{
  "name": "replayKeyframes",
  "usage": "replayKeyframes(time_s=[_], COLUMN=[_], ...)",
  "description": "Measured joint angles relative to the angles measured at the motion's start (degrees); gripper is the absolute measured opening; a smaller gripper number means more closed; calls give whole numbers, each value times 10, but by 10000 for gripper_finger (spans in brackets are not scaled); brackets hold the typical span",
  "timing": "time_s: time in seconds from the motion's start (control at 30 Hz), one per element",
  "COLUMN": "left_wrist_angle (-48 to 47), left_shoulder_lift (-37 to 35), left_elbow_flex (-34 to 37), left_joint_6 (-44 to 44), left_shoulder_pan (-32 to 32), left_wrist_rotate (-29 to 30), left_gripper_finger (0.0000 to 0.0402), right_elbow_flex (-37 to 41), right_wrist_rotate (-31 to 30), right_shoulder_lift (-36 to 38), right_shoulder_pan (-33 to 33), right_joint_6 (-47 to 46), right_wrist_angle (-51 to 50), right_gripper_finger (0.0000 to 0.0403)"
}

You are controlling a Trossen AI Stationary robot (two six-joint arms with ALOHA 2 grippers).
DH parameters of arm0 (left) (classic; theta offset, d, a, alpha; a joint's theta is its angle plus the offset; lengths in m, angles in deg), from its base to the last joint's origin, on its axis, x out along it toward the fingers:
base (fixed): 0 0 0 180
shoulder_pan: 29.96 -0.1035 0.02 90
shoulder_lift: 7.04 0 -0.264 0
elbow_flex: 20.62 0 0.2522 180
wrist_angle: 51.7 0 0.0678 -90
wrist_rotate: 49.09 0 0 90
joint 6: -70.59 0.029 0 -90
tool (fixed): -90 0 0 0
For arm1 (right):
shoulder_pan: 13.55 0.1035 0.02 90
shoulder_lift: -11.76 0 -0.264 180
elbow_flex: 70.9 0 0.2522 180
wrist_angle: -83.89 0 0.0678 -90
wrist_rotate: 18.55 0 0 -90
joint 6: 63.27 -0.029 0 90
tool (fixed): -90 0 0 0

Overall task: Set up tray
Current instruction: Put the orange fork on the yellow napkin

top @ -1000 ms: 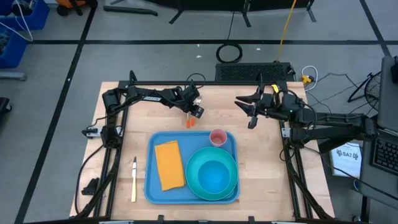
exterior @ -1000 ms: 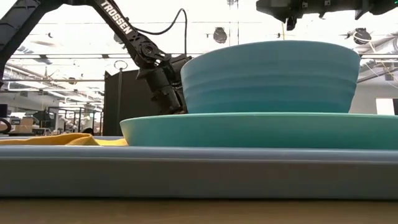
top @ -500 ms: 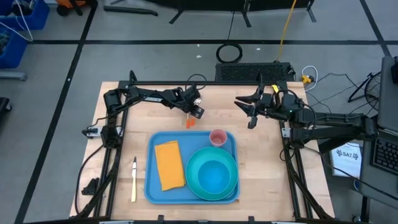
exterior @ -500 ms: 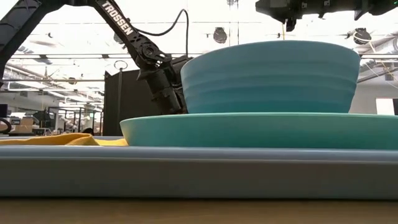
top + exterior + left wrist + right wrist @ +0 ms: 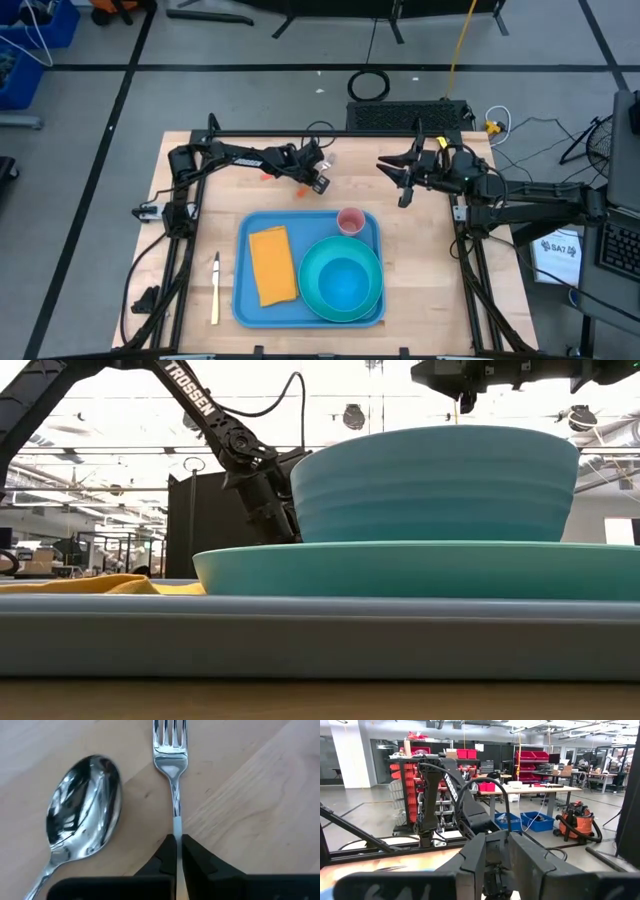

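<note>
A metal fork and a spoon lie side by side on the wooden table beyond the tray's far edge. My left gripper is down there, shut on the fork. The light-blue tray holds a yellow napkin, a teal plate with a blue bowl on it, and a pink cup. My right gripper hovers open to the right of the fork, holding nothing. In the low view the bowl hides my left gripper. My left gripper pinches the front of the fork's handle between its two fingertips, just behind the metal neck. The fingers slant down from above and close on the handle's two sides. The tines point away from the gripper, close over the wood; whether they rest on it I cannot tell.
A knife lies on the table left of the tray. The spoon's bowl sits a short way from the fork's tines. Bare wood lies between the tray's far edge and the arms' bases.
My left gripper has shut on the fork's handle, staying over the same spot beyond the tray's far edge.
</note>
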Motion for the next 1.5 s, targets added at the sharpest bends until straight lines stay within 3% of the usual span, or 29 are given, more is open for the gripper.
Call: replayKeyframes(time_s=[0.3,0.47,0.67,0.8,0.9,1.07,1.27,1.37,1.5], left_wrist_angle=[3,-20,-74,-78,-74,38,93,96,92], left_shoulder_lift=[-20,-88,-208,-297,-362,-425,-400,-363,-299], left_elbow_flex=[3,2,37,114,194,322,379,378,362], left_joint_6=[22,36,5,-114,-259,-516,-748,-830,-924], left_shoulder_pan=[28,53,149,228,295,441,596,643,676], left_wrist_rotate=[28,70,167,243,297,421,585,624,628], left_gripper_finger=[8,2,2,2,2,2,1,1,1], right_elbow_flex=[0,0,0,0,0,-1,-1,-1,-1], right_wrist_rotate=[-3,-3,-4,-4,-4,-3,-3,-3,-2], right_shoulder_lift=[0,0,0,0,0,0,0,0,0], right_shoulder_pan=[0,0,-3,-3,-3,-3,-3,-3,-3], right_joint_6=[0,0,6,13,21,28,39,38,35], right_wrist_angle=[-14,-24,-31,-30,-26,-18,-17,-14,-13], right_gripper_finger=[77,77,77,77,77,77,77,77,77])
